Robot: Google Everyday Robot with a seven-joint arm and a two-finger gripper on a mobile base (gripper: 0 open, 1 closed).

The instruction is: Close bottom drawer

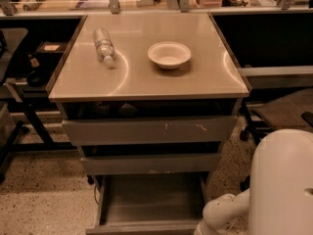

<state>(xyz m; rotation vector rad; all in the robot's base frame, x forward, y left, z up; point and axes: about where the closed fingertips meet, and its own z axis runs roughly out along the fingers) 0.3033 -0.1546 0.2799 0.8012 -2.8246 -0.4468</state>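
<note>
- Down low, the bottom drawer (151, 202), the lowest and narrowest of three grey metal cabinet drawers, stands pulled well out toward me, its flat grey tray bare to the camera and its plain front at the lower edge of the view
- My fingers are out of view, somewhere past the bottom edge beyond my white rounded arm (221, 214), so I cannot tell whether they are wide or narrow
- That arm sits at the lower right, just beside the open drawer's right front corner; whether it touches the drawer I cannot tell
- Above the open drawer, the middle grey drawer front (151, 163) shows a pale chip at its lower edge and juts out a little
- Higher up, the widest grey drawer front (122, 130) carries white scratches toward its right side
- On the beige glossy tabletop (146, 82) a clear plastic bottle (103, 45) lies on its side at the left, and a shallow white bowl (169, 54) sits upright to its right, the two well apart
- A dark office chair (281, 112) stands on the speckled floor (44, 195) to the right of the cabinet
</note>
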